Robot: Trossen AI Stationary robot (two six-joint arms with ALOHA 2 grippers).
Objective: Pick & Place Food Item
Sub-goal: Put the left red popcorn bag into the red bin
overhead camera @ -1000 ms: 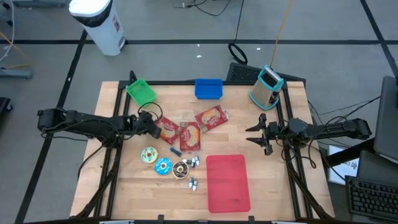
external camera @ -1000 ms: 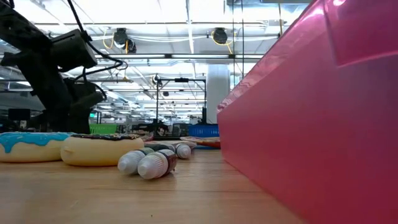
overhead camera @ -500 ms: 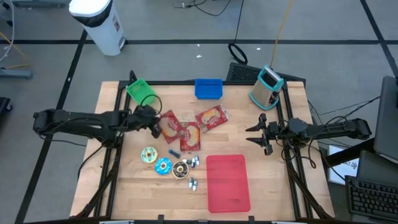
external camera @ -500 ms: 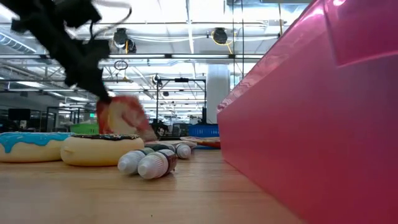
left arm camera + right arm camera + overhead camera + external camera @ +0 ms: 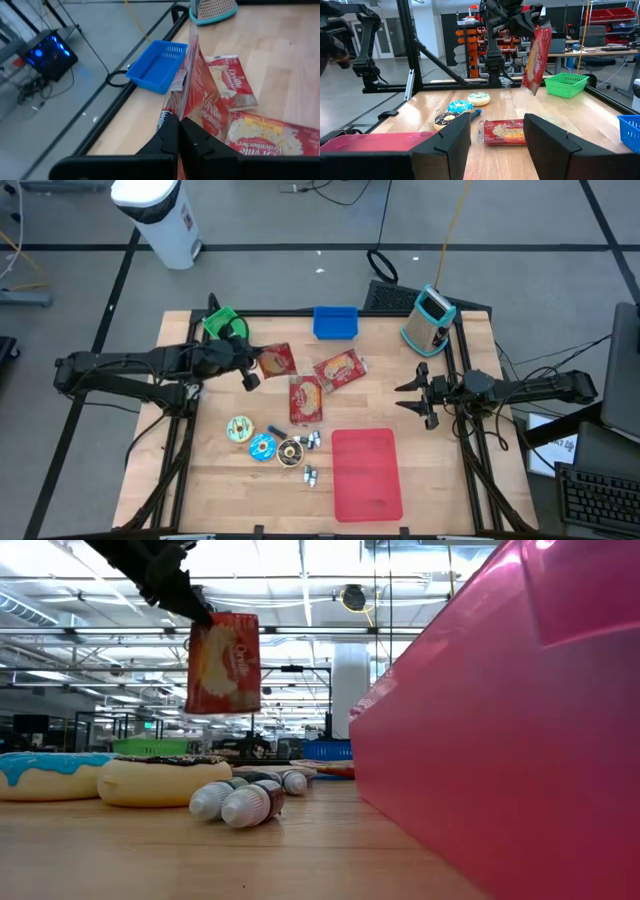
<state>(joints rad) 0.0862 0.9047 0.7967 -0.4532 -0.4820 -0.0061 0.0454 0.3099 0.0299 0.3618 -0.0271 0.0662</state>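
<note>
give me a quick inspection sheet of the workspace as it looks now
surface: wooden table, black frame round its edge
job's things: one popcorn bag hangs in the air from the left hand; two more popcorn bags lie flat mid-table
clutter: three donuts, small bottles, red tray, green basket, blue basket, grater
grippers: left hand shut on the popcorn bag, raised near the green basket; right hand open, empty, waiting at the right edge
cables: black loop and a yellow cord on the floor behind the table
surroundings: white bin on the floor, keyboard at far right; no people seen
</note>
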